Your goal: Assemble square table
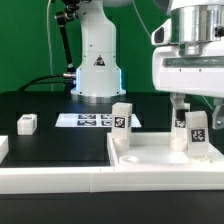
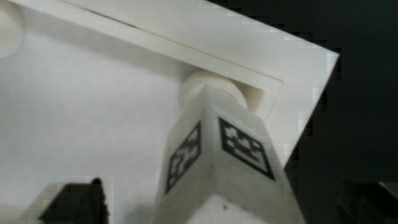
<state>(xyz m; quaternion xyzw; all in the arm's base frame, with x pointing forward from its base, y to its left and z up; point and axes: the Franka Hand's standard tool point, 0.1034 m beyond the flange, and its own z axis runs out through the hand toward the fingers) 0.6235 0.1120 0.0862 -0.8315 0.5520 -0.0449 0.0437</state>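
Observation:
The white square tabletop [image 1: 160, 150] lies at the front, rim up; it also fills the wrist view [image 2: 89, 110]. One tagged white leg [image 1: 121, 118] stands upright in its corner at the exterior view's left. A second tagged leg [image 1: 197, 130] stands upright in the corner at the exterior view's right, and shows in the wrist view [image 2: 222, 150] against the raised rim. My gripper [image 1: 197, 112] hangs over this leg with a finger on each side [image 2: 222, 205]. A gap shows between the dark finger [image 2: 80, 200] and the leg, so the jaws stand open.
A loose tagged leg [image 1: 27, 123] lies on the black table at the exterior view's left, another white part [image 1: 3, 146] at the edge. The marker board [image 1: 88, 120] lies before the robot base [image 1: 97, 70]. The long white border rail [image 1: 60, 178] runs along the front.

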